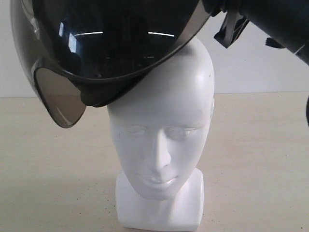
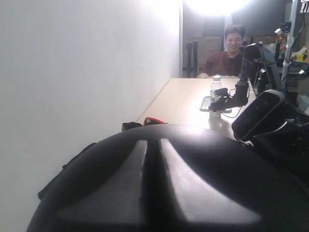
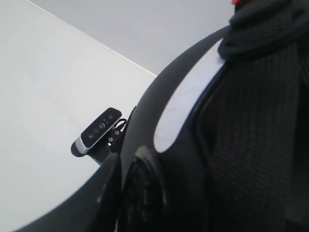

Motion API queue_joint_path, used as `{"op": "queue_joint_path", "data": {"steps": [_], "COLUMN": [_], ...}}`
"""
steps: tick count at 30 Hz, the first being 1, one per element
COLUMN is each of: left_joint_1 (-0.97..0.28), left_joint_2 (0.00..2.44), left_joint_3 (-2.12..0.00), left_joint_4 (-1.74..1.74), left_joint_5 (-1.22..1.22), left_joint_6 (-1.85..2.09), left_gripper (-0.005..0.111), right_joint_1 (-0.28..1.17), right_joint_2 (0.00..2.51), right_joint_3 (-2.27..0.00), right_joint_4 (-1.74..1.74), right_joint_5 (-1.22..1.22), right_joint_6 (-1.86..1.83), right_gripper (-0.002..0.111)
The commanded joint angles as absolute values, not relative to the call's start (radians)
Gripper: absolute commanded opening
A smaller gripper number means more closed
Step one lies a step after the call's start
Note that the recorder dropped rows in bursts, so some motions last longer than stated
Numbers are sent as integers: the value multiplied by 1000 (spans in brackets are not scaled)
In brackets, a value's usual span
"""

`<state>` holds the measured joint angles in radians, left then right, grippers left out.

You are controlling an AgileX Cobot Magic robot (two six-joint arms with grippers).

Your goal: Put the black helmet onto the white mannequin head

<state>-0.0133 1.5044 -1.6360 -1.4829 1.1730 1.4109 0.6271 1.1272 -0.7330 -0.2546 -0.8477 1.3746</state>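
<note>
Beige table (image 1: 260,159), plain white wall (image 1: 260,67) behind it. The black helmet (image 1: 111,43) was the biggest thing in the exterior view, filling the upper left. It was held tilted above and in front of the white mannequin head (image 1: 161,121), off toward the view's left and not seated down. Its rim crossed the top of the forehead, and the right side of the crown was bare. The smoky visor (image 1: 60,104) hung down at the left, beside the forehead. The face was fully uncovered. The head stood upright on its blocky neck base at table centre, facing the camera.

The right arm (image 1: 275,19) came in dark from the upper right. The right gripper (image 1: 231,28) was just at the helmet's rear edge. The right wrist view was mostly the helmet's rim and knitted black lining (image 3: 256,121), very close. Couldn't tell whether the jaws were spread or pinching the rim. The left gripper wasn't seen in any view; the left wrist view showed the helmet shell filling its lower half.

Small stuff: a person (image 2: 231,55) in a dark red top sat at the table's far end, with a clear bottle (image 2: 216,87) on the table in front of them. A black-and-silver camera bar (image 3: 99,128) was held up near the helmet. A red buckle (image 2: 154,120) peeked over the shell.
</note>
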Motion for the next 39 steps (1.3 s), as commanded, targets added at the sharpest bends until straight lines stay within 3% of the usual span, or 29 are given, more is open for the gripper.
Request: {"op": "queue_joint_path", "data": {"steps": [1, 39], "left_joint_1": [-21, -145], "left_joint_2": [1531, 1647], "left_joint_3": [-1632, -1628], "left_joint_4": [-1459, -1378], "left_joint_5": [1221, 1221], "left_joint_6": [1422, 1426], "left_gripper": [4, 4], "right_joint_1": [608, 608], "right_joint_2": [1052, 889], "right_joint_3": [-745, -745], "right_joint_4": [-220, -209], "right_joint_5": [-814, -492], "right_joint_6": [1216, 1055], "right_gripper": [0, 0]}}
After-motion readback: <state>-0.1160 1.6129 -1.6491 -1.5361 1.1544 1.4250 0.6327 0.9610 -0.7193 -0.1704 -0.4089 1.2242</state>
